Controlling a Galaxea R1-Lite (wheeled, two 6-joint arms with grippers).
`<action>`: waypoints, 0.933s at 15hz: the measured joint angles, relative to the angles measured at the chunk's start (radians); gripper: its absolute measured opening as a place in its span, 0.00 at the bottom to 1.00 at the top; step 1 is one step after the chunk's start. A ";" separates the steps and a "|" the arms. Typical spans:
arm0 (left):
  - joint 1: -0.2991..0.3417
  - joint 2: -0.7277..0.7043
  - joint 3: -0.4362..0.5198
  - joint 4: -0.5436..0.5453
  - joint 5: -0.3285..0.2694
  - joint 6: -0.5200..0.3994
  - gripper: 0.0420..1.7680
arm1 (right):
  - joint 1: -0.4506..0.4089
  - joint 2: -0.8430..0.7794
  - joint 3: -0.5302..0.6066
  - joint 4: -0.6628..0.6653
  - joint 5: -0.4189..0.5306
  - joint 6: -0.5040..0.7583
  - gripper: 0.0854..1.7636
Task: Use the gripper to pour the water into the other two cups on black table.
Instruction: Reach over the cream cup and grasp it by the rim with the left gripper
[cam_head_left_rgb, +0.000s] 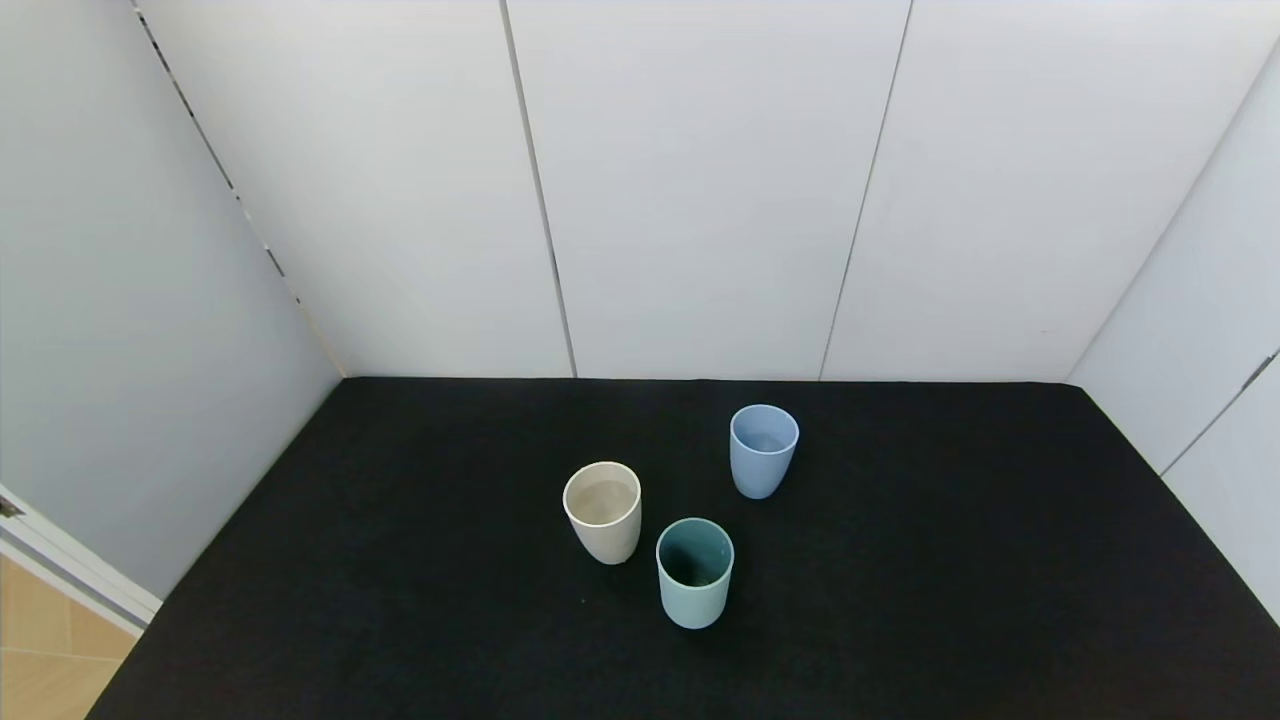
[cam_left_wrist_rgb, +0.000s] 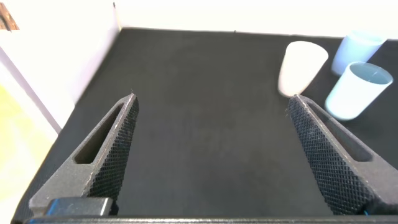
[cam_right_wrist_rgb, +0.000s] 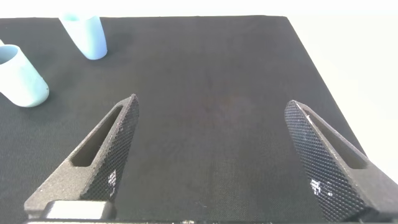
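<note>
**Desk:** Three cups, is that the count?

**Photographer:** Three, all upright near the middle of the black table (cam_head_left_rgb: 950, 600): one beige cup (cam_head_left_rgb: 603, 511), one periwinkle blue cup (cam_head_left_rgb: 763, 450) farther back and to the right, one pale teal cup (cam_head_left_rgb: 694, 571) nearest the robot, just beside the beige one. None touch.

**Desk:** And the grippers?

**Photographer:** Two, neither visible from the head camera. The left gripper (cam_left_wrist_rgb: 211, 124) hangs over bare table with its jaws spread wide and nothing between them; the beige cup lies ahead of it. The right gripper (cam_right_wrist_rgb: 211, 124) is also wide apart and empty, with the blue and teal cups off to one side.

**Desk:** Where is the water?

**Photographer:** I cannot make it out for certain. The beige cup, not being one of the two to be filled, is presumably the source.

**Desk:** So the step in hand?

**Photographer:** Reaching for the beige cup, I would judge. The left gripper looks better placed. It should close on the cup's wall, below the rim, keep it level while lifting, then tip slowly over each rim without nudging the teal cup next to it.
</note>
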 joint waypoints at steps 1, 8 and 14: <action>0.000 0.000 -0.032 0.040 -0.010 0.000 0.97 | 0.000 0.000 0.000 0.000 0.000 0.000 0.97; -0.024 0.194 -0.248 0.171 -0.125 0.014 0.97 | 0.000 0.000 0.000 0.000 0.000 0.000 0.97; -0.112 0.634 -0.253 -0.207 -0.122 0.064 0.97 | 0.000 0.000 0.000 0.000 0.000 0.000 0.97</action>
